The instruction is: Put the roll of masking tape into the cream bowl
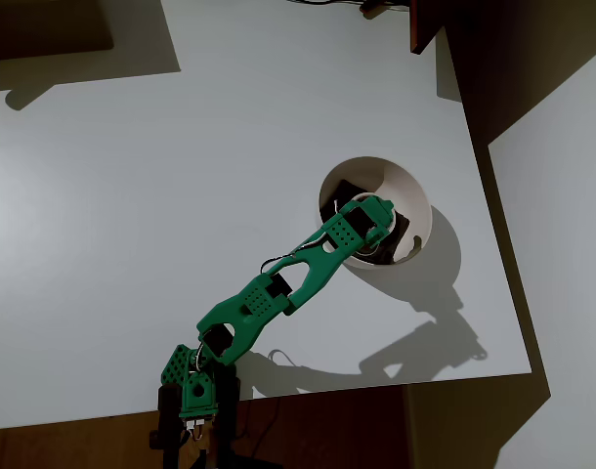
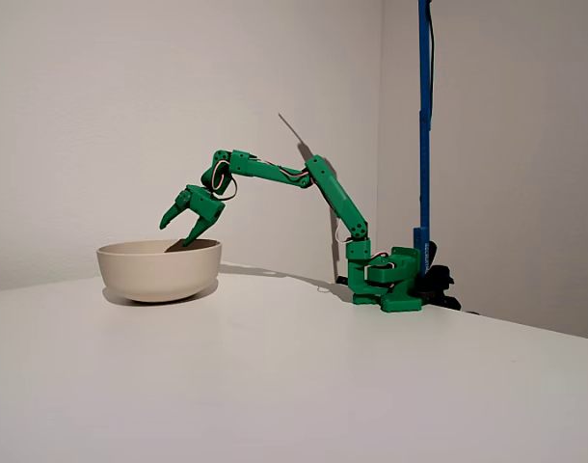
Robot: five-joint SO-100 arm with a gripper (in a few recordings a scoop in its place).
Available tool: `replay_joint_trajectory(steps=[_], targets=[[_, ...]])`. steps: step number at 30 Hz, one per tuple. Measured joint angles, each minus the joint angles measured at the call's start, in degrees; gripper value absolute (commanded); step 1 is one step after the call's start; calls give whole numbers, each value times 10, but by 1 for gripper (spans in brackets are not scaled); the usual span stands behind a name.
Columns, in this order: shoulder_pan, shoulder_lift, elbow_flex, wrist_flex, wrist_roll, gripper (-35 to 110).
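The cream bowl (image 1: 413, 198) stands right of centre on the white table, with dark brown pieces (image 1: 401, 234) showing on its floor. My green gripper (image 1: 376, 223) hangs over the bowl's inside. In the fixed view the gripper (image 2: 176, 232) is just above the bowl (image 2: 159, 272), angled down. It is open, its fingers are spread, and nothing is between them. One fingertip (image 2: 188, 241) dips to the rim. The roll of masking tape is hidden from view.
The arm's base (image 1: 195, 386) sits at the near table edge in the overhead view. A blue pole (image 2: 424, 116) rises behind the base (image 2: 390, 282). The table's right edge (image 1: 498, 274) runs close to the bowl. Dark furniture (image 1: 425, 24) stands at the top right.
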Motion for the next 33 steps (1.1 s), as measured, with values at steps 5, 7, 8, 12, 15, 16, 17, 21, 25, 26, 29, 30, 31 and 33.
replay_joint_trajectory(steps=[5, 7, 8, 12, 15, 16, 17, 21, 25, 26, 29, 30, 31, 33], targets=[[2, 0, 0, -11, 11, -8], [7, 0, 0, -18, 18, -8], [10, 0, -2, -18, 24, -8], [11, 0, -38, -6, 49, -8], [16, 6, -56, 0, 64, -8], [17, 14, -56, 4, 68, -8], [17, 23, -56, 9, 72, -8], [5, 72, -57, 39, 80, -8], [-30, 131, -57, 83, 80, -8], [-41, 145, -57, 97, 79, -8], [-82, 192, -57, 140, 76, -8], [-95, 209, -57, 154, 76, -8], [-107, 225, -57, 169, 75, -8], [-132, 259, -57, 200, 69, -8]])
